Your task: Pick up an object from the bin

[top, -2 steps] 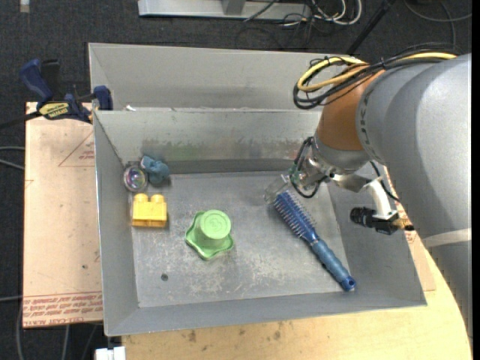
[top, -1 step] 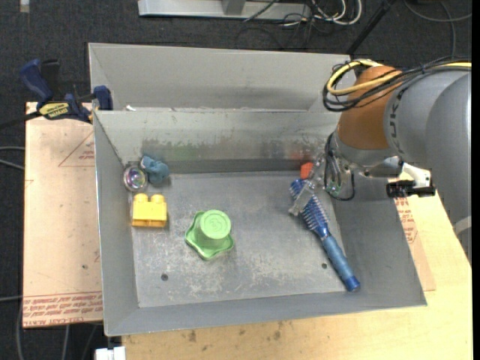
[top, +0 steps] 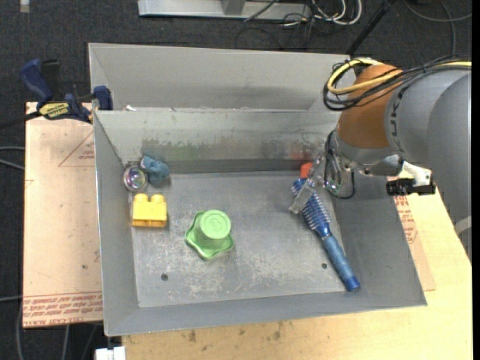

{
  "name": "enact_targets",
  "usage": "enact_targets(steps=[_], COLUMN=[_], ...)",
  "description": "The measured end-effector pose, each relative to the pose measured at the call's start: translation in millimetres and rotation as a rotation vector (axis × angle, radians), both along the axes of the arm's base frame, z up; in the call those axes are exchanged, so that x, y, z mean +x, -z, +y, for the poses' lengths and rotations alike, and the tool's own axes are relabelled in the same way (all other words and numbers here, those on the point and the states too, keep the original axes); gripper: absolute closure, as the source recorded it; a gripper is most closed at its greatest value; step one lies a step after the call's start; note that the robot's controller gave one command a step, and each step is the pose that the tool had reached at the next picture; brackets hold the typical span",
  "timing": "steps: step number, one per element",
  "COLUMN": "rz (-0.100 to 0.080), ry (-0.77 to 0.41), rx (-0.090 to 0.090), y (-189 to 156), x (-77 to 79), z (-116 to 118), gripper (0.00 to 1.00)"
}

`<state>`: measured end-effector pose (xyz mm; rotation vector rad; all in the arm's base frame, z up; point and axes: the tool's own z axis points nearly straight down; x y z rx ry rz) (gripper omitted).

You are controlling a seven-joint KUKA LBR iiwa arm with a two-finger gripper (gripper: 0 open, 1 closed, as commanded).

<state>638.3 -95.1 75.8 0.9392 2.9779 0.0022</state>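
In the camera view we see the bin [top: 255,280] taking up the middle of the frame, with its bare floor towards the lower edge. The arm [top: 442,118] comes in from the right, wearing an orange cover [top: 364,122] with yellow and black cables [top: 339,81] looped over it at the upper right.

The gripper [top: 316,188] hangs low at the right of the bin floor, close to the back wall. It is right over the upper end of a blue brush [top: 330,238]. We cannot tell whether the claw is apart, together or clamped on anything, as the wrist hides it.

The brush lies flat on the floor and runs slantwise. Its bristled head is at the gripper and its handle points to the lower right, ending near the bin's front right corner. A small red piece [top: 305,169] shows just to the upper left of the gripper, by the back wall.

Well apart from all this, a green cup [top: 211,233] stands upside down left of centre. A yellow block [top: 148,210] lies further left. Above it, in the back left corner, a shiny ball [top: 136,177] touches a blue lump [top: 157,169].
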Motion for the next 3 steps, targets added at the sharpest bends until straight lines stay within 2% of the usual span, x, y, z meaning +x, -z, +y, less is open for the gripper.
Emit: enact_targets(steps=[1, 2, 3], rz=[-0.004, 0.016, 0.008], ry=[0.002, 0.002, 0.000], rx=[0.002, 0.005, 0.004], y=[-0.8, -4.0, -95.5], x=[1.0, 1.5, 3.9], z=[1.4, 2.2, 2.5], gripper=[1.00, 1.00, 1.00])
